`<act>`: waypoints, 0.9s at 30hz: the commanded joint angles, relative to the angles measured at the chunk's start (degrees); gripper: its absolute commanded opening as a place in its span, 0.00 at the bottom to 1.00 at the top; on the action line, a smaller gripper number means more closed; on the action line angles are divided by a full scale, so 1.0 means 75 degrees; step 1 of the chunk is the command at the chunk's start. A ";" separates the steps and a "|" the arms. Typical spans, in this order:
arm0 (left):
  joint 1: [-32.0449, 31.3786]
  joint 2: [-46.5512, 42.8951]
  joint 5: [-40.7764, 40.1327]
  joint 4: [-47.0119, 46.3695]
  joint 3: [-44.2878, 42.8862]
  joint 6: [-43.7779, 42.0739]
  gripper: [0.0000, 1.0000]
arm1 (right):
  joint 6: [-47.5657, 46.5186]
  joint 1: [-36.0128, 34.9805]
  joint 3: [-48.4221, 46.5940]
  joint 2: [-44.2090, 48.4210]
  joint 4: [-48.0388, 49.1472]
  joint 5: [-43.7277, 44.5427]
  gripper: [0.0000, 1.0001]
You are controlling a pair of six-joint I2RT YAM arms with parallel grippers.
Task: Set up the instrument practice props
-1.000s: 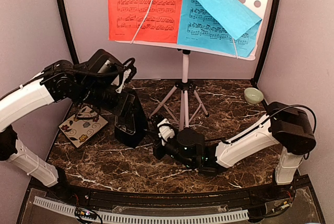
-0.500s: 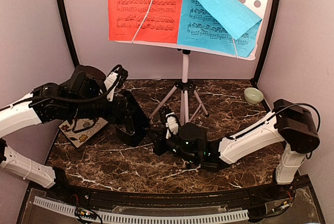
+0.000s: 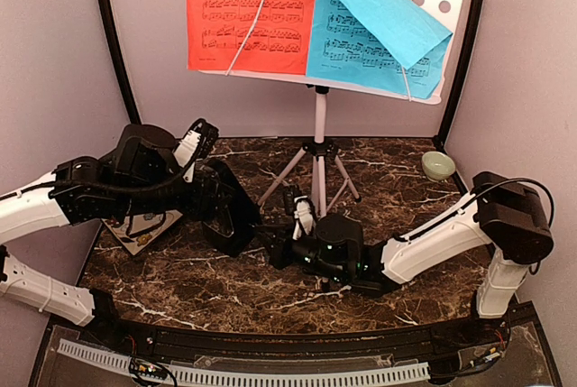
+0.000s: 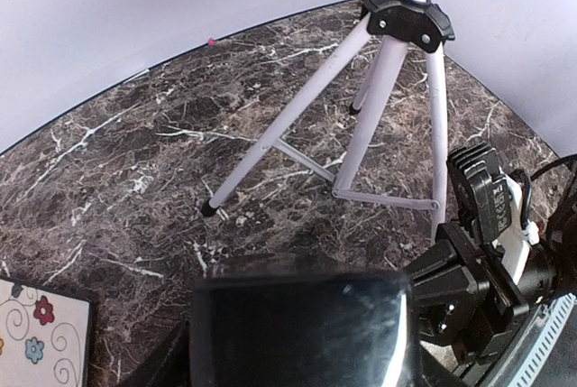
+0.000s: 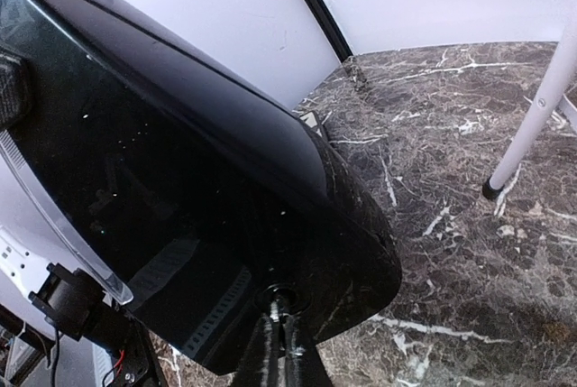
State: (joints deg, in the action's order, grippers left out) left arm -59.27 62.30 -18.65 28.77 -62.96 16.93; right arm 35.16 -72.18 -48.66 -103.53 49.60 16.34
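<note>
Dark marble tabletop (image 3: 180, 271), pale walls all round. The left hand (image 3: 213, 196) is clamped round the black metronome (image 3: 233, 223), which it holds tilted off upright. From the right comes the right hand (image 5: 278, 319), fingers pressed together, tips touching the metronome's dark face. The metronome sits between both hands, with the music stand (image 3: 318, 125) just behind.
</note>
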 commanded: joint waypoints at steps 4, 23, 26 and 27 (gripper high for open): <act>-0.0073 -0.0110 0.0143 -0.1468 0.0664 -0.0122 0.00 | -0.1696 -0.0117 0.0927 0.0813 0.0953 -0.0856 0.43; 0.0086 0.1227 0.1240 -0.3009 0.1455 -0.1227 0.02 | -0.2440 -0.0048 0.1141 0.3042 -0.1909 -0.1278 0.88; 0.0133 0.1308 0.1522 -0.3464 0.1732 -0.1245 0.03 | -0.2410 0.0030 0.1158 0.3186 -0.2073 -0.1293 0.89; 0.0152 0.1322 0.1627 -0.3635 0.1834 -0.1249 0.04 | -0.2370 0.0058 0.1158 0.3212 -0.2110 -0.1299 0.90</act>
State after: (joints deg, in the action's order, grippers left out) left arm -58.83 73.32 -9.74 11.44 -50.81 9.19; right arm 16.97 -72.62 -40.25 -81.14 35.99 7.27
